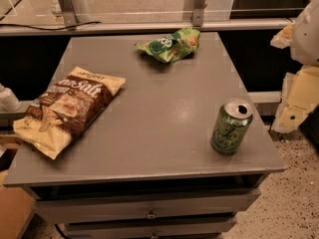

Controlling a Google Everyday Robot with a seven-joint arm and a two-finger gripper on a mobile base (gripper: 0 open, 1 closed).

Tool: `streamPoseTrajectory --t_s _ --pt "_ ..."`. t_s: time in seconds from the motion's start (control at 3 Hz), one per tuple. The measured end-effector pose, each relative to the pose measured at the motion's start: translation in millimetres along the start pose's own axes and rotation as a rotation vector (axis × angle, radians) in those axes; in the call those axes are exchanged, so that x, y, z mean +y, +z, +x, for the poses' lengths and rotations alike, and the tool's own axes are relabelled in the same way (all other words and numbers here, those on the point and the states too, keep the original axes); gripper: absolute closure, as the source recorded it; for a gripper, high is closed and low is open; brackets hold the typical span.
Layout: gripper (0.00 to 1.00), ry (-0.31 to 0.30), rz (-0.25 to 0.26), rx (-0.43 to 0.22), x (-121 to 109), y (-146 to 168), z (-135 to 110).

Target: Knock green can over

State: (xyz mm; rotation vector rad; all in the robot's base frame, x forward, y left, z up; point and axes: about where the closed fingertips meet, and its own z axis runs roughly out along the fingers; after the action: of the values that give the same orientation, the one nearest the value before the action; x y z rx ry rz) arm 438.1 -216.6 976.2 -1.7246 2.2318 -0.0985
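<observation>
Standing upright, shiny green can (232,127), silver top, hand (298,101) at far right

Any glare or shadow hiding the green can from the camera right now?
Camera view: warm light; the green can, upright near the table's front right, has a bright highlight on its silver top, nothing hidden; soft shadow under the green snack bag; the gripper shows pale at the right edge, off the table.
</observation>
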Motion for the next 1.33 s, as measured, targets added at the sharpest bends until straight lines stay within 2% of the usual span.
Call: streamPoseTrajectory --t_s 0.67,1.33 --pt "0.00 -0.001 -0.007 -0.021 5 4 4" --pt "0.00 0.035 -0.059 -0.108 20 28 15"
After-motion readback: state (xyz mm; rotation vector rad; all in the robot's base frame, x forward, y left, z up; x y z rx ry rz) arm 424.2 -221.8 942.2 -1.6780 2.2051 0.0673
